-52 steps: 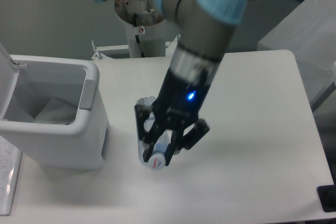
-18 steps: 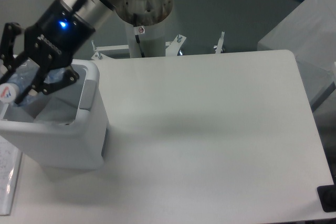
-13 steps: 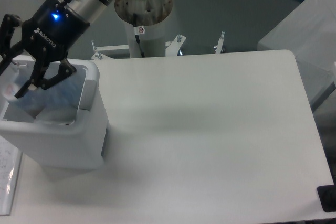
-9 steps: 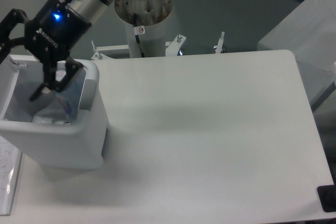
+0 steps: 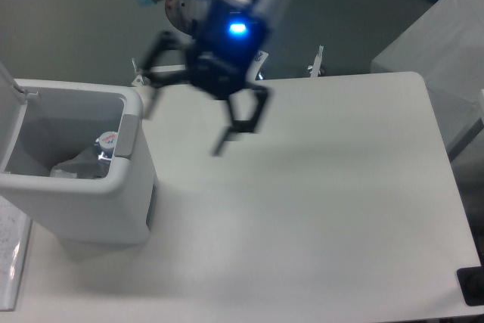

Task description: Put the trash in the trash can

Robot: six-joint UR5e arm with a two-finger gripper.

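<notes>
The trash can (image 5: 83, 209) is a boxy white bin at the table's left, its lid (image 5: 9, 85) standing open. Inside it the slim clear bottle (image 5: 103, 155) leans against the right wall, its white cap up. A crumpled clear wrapper (image 5: 69, 168) lies beside the bottle at the bottom. My gripper (image 5: 185, 125) hangs over the table to the right of the bin, blurred by motion. Its fingers are spread wide with nothing between them.
The arm's pedestal (image 5: 198, 17) stands behind the table's far edge, with metal brackets (image 5: 318, 58) along that edge. A grey box (image 5: 442, 43) sits at the far right. A paper sheet (image 5: 10, 259) lies at the front left and a dark object (image 5: 471, 287) at the front right corner.
The gripper carried the bottle to the bin, opened and let it drop inside. It has since swung right, away from the bin and out over the table.
</notes>
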